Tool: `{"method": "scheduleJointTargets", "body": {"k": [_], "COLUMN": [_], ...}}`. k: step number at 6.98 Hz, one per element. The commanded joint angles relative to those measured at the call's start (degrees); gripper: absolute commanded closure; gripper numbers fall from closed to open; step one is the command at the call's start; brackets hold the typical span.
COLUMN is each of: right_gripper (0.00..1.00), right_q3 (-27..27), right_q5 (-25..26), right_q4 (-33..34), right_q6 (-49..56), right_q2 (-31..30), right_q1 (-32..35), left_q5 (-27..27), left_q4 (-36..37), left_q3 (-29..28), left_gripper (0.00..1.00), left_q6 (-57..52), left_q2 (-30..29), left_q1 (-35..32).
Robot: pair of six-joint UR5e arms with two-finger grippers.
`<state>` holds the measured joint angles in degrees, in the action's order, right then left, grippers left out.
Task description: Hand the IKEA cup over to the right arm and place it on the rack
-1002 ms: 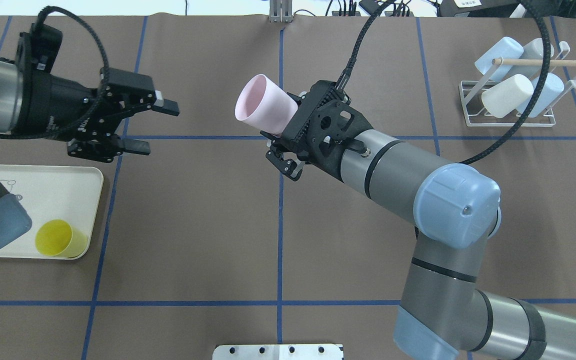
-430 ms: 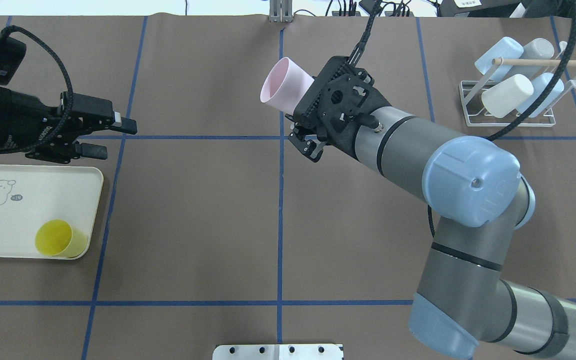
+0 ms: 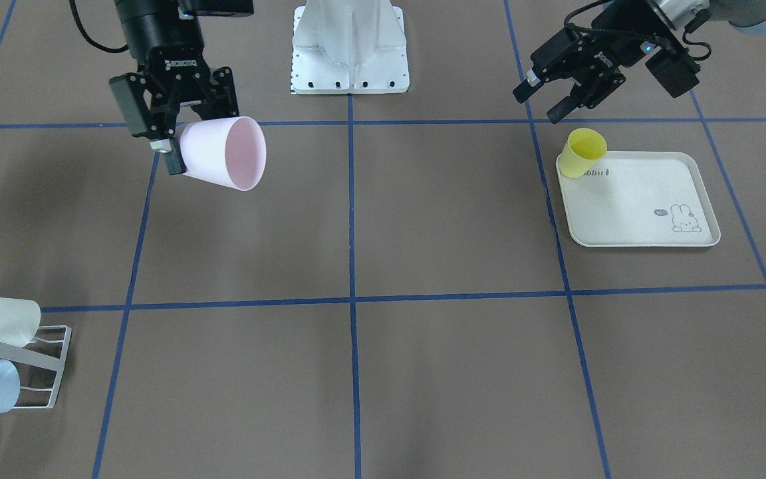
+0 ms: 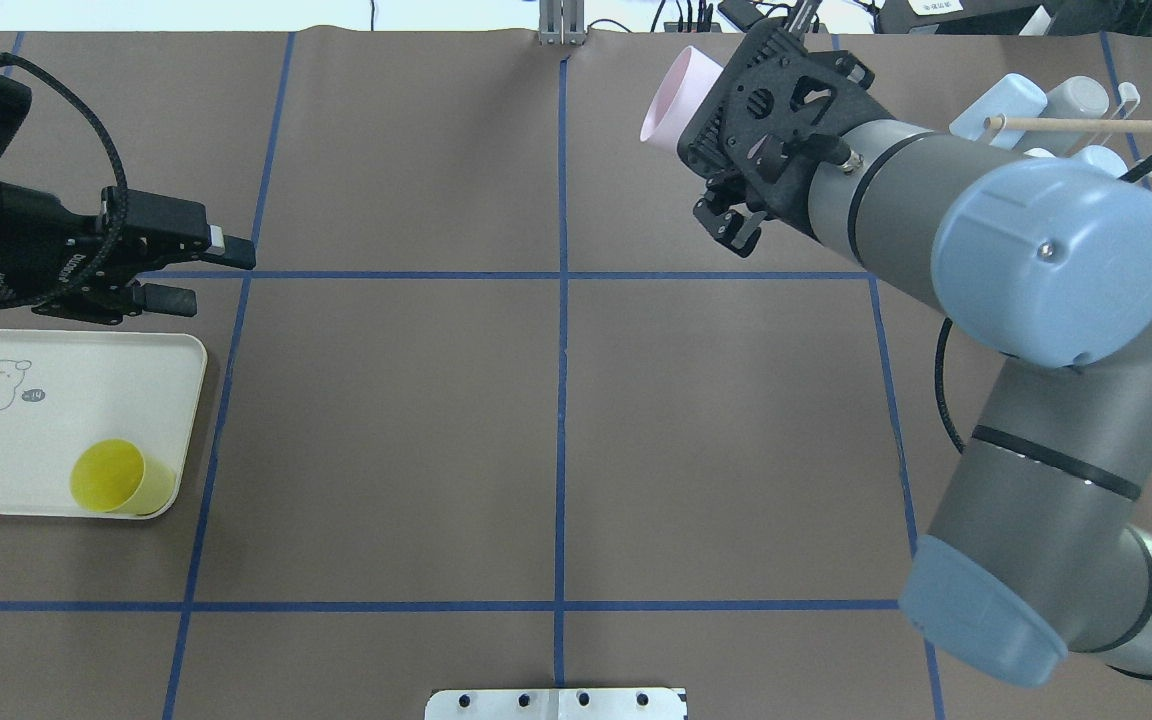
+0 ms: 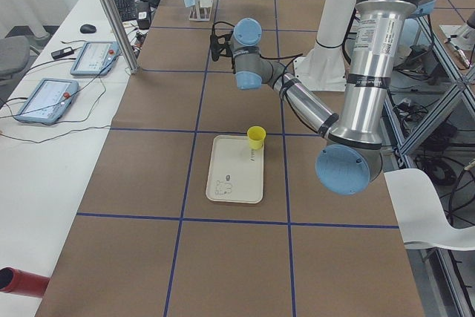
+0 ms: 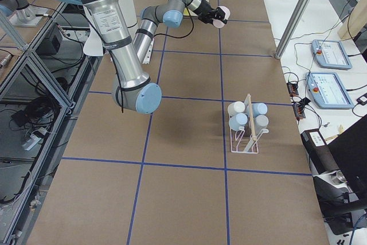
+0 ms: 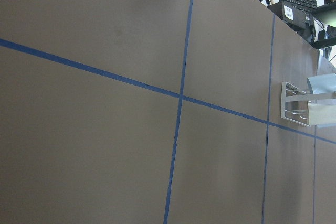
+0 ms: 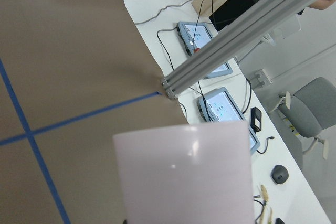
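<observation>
Handover looked done: the black right gripper (image 3: 180, 136) pinched the pale pink plastic cup (image 4: 671, 95), top right of centre overhead. The left gripper (image 4: 201, 275) hung spread, empty. Placing on the white wire rack (image 6: 246, 136) remained.

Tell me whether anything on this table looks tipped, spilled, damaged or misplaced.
Nothing stands out. The pink cup lies sideways only because the right gripper holds it in the air. The yellow cup stands upright on the tray, and the rack looks intact.

pink cup (image 3: 223, 154): tilted, aloft, held by right gripper (image 3: 175, 148) | white rack (image 3: 30, 357): upright, well apart
</observation>
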<state>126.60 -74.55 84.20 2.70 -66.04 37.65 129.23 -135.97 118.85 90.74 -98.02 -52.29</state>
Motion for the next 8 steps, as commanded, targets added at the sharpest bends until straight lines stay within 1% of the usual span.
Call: {"method": "scheduleJointTargets", "body": {"k": [1,2,3,4,5,6,7,8], "right_gripper": [0.66,0.66,0.69,0.69,0.7,0.73,0.79,0.81], "right_q3": [2.8,2.6,2.6,1.4,-1.1,-4.0,-8.2,-12.7], "right_q5": [-0.6,-2.2,-2.6,-2.7,-2.7,-2.8,-2.8,-2.8], "right_q4": [0.7,0.7,0.6,0.5,0.4,0.1,-3.9,-11.1], "right_q6": [15.7,25.1,32.6,42.2,53.7,58.6,61.4,65.4], "right_q2": [-8.8,-12.2,-15.6,-18.5,-19.0,-19.0,-19.0,-20.5], "right_q1": [5.7,8.4,11.2,14.3,18.0,20.6,22.0,23.2], "left_q5": [-0.1,-0.1,-0.1,-0.1,-0.2,-0.4,-0.4,-0.4], "left_q4": [0.0,0.0,0.0,0.0,0.0,0.0,0.0,0.0], "left_q3": [0.1,0.1,-0.1,-0.1,-0.1,-0.1,-0.1,-0.1], "left_gripper": [0.0,0.0,0.0,0.0,0.0,0.0,0.0,0.0], "left_q6": [0.1,0.1,0.1,0.1,0.1,0.1,0.1,0.1], "left_q2": [-0.1,0.0,0.0,0.0,0.0,0.0,0.0,0.0], "left_q1": [0.1,0.1,0.2,0.3,0.4,0.4,0.4,0.5]}}
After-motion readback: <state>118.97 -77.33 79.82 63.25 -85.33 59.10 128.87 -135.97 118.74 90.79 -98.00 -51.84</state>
